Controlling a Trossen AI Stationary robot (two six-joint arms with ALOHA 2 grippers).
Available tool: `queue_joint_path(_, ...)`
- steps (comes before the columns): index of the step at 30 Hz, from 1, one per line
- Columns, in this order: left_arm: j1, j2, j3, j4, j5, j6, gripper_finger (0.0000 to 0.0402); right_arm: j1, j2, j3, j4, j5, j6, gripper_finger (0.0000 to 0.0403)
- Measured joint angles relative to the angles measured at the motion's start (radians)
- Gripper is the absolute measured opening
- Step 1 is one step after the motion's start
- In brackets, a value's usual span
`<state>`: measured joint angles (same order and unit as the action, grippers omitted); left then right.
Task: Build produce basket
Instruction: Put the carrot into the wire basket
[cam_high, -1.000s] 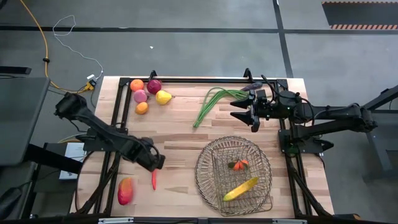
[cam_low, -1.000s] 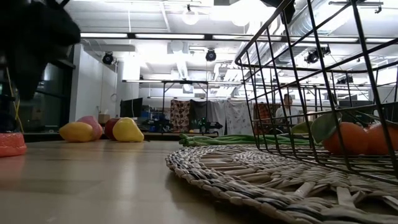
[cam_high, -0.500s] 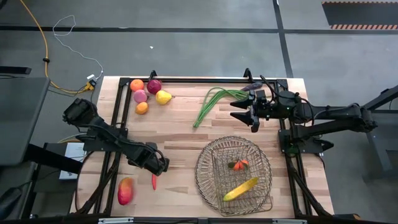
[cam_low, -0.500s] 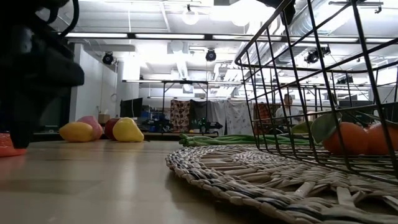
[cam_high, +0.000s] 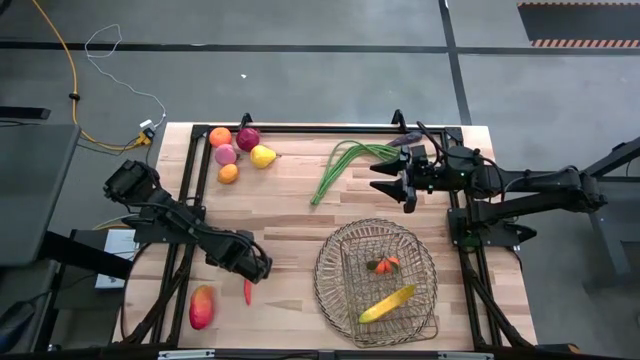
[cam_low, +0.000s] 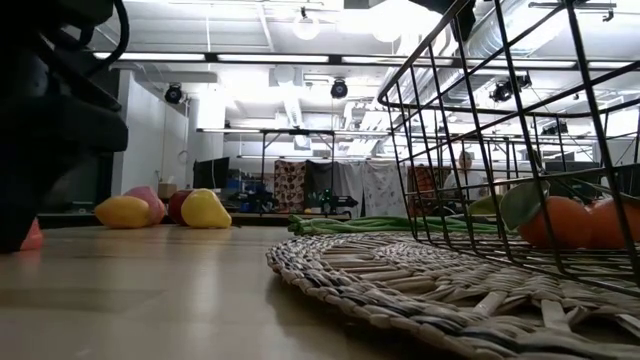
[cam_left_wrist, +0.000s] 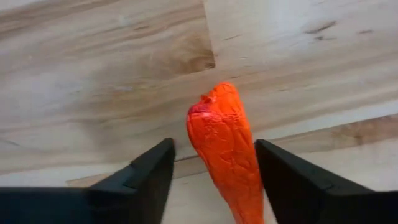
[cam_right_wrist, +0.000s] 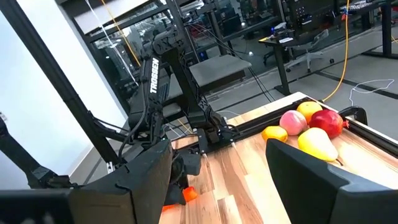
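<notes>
Lying between the left gripper's (cam_left_wrist: 211, 186) half-open fingers (cam_left_wrist: 146, 177): the red chilli (cam_left_wrist: 227, 155).

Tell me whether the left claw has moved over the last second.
Yes. In the high view the left claw has slid down toward the chilli and now straddles it, open.

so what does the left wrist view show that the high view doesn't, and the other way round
Only the left wrist view shows how the left gripper stands: both fingers open on either side of the red chilli, which lies on the wood between them, not yet clamped.

Only the high view shows the rest: the basket holding a banana and an orange piece, the mango, the green beans, the fruit cluster at the far edge, and the right gripper open beside the beans.

Both show the chilli, the left gripper and the table.
</notes>
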<state>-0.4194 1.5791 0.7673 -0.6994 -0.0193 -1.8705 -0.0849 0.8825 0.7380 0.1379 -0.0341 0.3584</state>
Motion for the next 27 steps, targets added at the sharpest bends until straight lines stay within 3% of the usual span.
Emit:
queue_joint_path(6,0.008,-0.019,-0.001,0.008,-0.004,0.106,0.0097,0.000,0.000,0.000,0.000,0.000,0.000,0.0252)
queue_joint_path(10,0.033,-0.091,-0.001,-0.002,-0.024,0.188,0.0059,0.000,0.000,0.000,0.000,0.000,0.004,0.0252)
queue_joint_path(16,0.113,-0.304,0.008,-0.010,-0.115,0.387,0.0084,0.000,0.000,0.000,0.002,0.001,0.038,0.0252)
queue_joint_path(23,0.287,-0.583,0.085,0.097,-0.338,0.856,0.0103,0.000,0.003,0.000,0.001,0.062,0.088,0.0252)
queue_joint_path(27,0.424,-0.671,0.113,0.287,-0.373,1.160,0.0091,0.000,0.016,0.000,0.001,0.092,0.070,0.0252)
